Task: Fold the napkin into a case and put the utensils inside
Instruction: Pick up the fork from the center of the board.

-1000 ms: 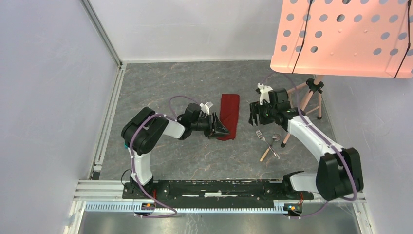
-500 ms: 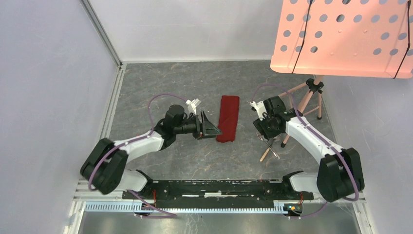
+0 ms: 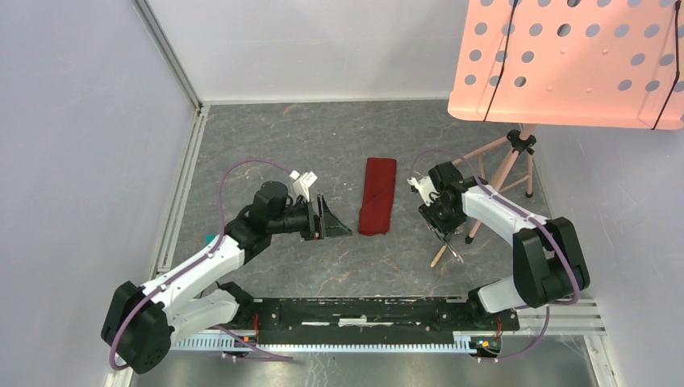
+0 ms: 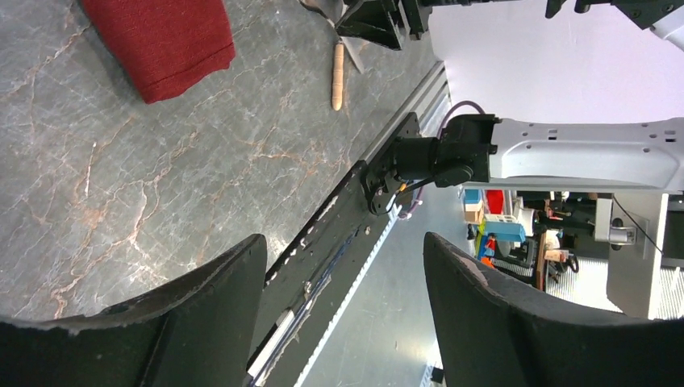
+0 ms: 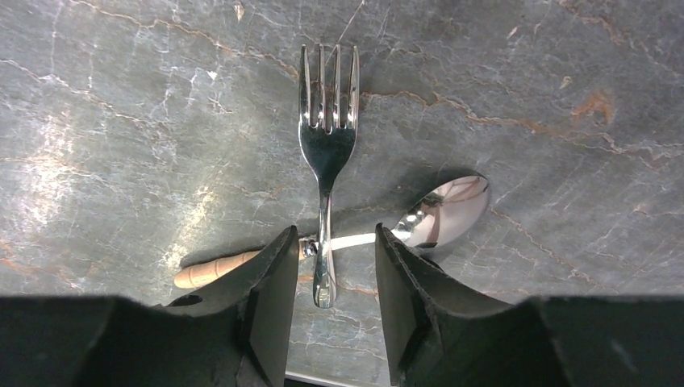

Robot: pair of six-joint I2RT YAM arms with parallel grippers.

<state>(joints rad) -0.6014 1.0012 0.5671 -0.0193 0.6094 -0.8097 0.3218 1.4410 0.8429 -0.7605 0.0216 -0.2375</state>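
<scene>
Right end effector (image 5: 327, 242) — spread — straddles fork (image 5: 327, 145); left end effector (image 4: 343, 242) gapes near case (image 3: 377, 196) edge.

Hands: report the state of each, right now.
Left hand: open, holding nothing.
Right hand: open, astride the fork handle, not gripping it.

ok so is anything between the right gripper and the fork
Nothing visible. The right gripper hangs open over the fork, fingers either side of its handle. The spoon crosses the fork's handle there, so a pinch may catch both.
</scene>
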